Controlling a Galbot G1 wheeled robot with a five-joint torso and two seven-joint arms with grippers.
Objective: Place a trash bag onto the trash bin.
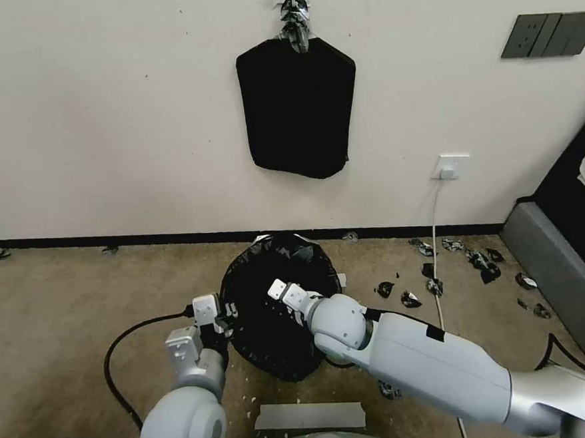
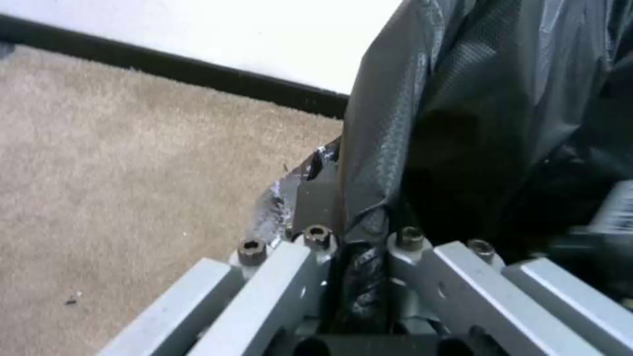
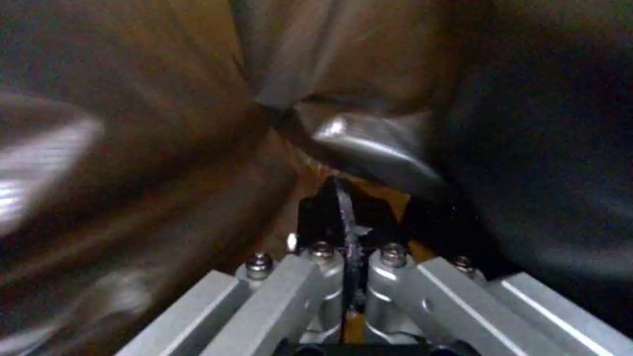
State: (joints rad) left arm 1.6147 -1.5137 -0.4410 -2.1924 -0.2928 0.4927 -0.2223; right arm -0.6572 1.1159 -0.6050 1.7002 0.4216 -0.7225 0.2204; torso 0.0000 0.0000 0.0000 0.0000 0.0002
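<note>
Head view: my left claw is pinching the trash bag at its left edge, fingers pressed together on the film, keeping the mouth stretched wide. My right claw is reaching inside the bag, fingers shut, apparently to push the liner down. The bag is draping over the trash bin on the carpet by the wall. Torn black scraps and a white cable are lying to my right; a bundle of bags is hanging above
</note>
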